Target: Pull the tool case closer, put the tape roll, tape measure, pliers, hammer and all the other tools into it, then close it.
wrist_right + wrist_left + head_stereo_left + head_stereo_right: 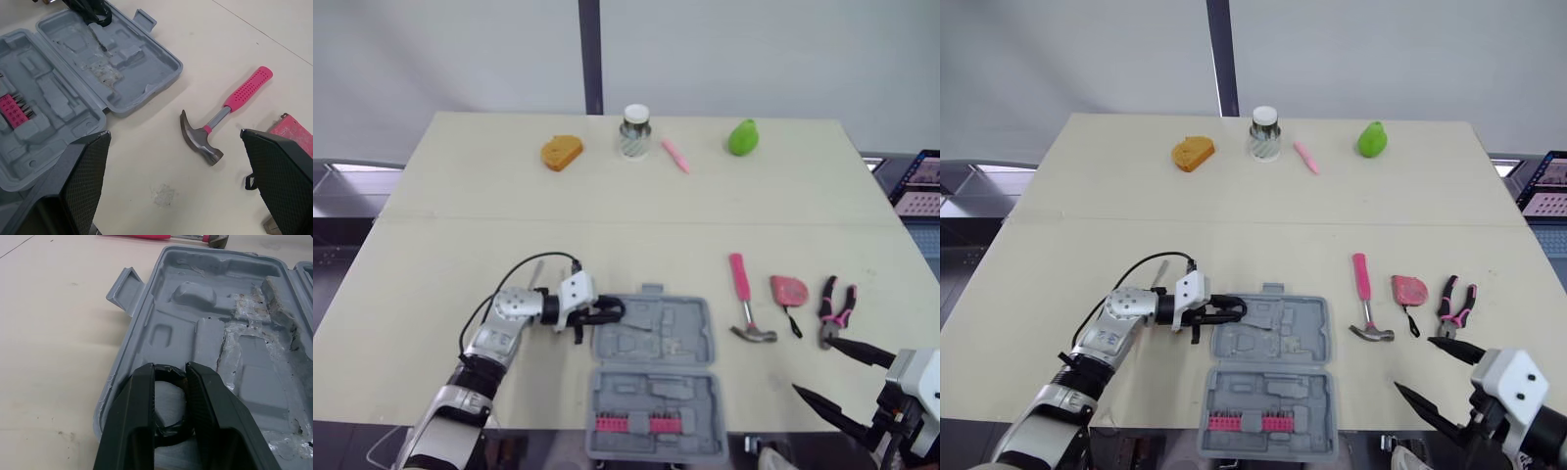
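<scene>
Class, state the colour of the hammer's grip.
Pink; the steel-headed hammer shows best in right wrist view.

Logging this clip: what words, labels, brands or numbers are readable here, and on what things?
No text can be read anywhere.
Tool case: plain grey plastic, no lettering seen.
Tape measure: any marking too small to read.
Jar: no legible label.
Screen at the right edge: too small to read.

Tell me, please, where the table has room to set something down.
Bare: the wide band between the jar and the tool case. Crowded: right of the case, with hammer, tape measure, pliers and the open right gripper; at its left rim, the left gripper holds the tape roll.
</scene>
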`<action>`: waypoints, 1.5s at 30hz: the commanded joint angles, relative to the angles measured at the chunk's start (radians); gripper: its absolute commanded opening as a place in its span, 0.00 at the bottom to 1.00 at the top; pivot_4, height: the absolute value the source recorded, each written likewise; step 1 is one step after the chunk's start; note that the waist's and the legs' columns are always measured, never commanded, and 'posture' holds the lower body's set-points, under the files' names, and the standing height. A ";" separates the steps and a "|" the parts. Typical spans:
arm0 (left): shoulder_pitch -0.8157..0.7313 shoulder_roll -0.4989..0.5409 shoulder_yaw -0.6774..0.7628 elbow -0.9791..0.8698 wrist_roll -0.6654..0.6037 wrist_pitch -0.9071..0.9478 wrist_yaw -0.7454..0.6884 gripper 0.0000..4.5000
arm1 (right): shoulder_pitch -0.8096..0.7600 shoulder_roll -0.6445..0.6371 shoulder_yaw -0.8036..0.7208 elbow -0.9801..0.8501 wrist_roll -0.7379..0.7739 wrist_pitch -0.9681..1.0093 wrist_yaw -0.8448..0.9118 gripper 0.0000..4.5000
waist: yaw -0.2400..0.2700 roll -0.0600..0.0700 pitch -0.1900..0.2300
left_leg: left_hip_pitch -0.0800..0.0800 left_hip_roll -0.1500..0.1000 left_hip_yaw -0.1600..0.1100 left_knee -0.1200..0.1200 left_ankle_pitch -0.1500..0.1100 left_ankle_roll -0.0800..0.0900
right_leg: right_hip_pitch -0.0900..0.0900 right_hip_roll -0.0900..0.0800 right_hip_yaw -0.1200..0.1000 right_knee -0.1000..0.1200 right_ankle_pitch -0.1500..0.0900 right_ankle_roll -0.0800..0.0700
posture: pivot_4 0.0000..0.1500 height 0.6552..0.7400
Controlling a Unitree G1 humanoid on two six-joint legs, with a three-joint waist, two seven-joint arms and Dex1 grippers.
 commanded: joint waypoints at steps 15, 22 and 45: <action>-0.024 0.139 0.154 -0.389 -0.236 0.391 -0.051 0.25 | -0.094 -0.013 0.049 -0.010 0.065 0.009 0.007 1.00 | -0.009 0.000 0.000 | 0.000 0.000 -0.001 0.000 0.000 0.000 | 0.000 0.000 0.000 0.000 0.000 0.000 | 1.00 0.47; 0.061 0.249 0.241 -0.523 -0.328 0.516 -0.062 0.25 | -0.132 -0.025 0.085 0.006 0.061 0.006 0.006 1.00 | -0.018 0.000 0.000 | 0.000 0.000 -0.002 -0.001 0.000 0.000 | 0.001 0.000 -0.001 0.000 0.000 0.000 | 1.00 0.47; 0.879 0.265 0.639 -0.857 -0.442 0.462 0.008 0.98 | -0.103 -0.086 0.194 0.140 -0.001 0.006 0.070 1.00 | -0.022 0.001 0.001 | 0.003 0.002 -0.003 -0.002 -0.002 -0.001 | 0.007 0.000 0.000 -0.012 0.000 0.000 | 1.00 0.47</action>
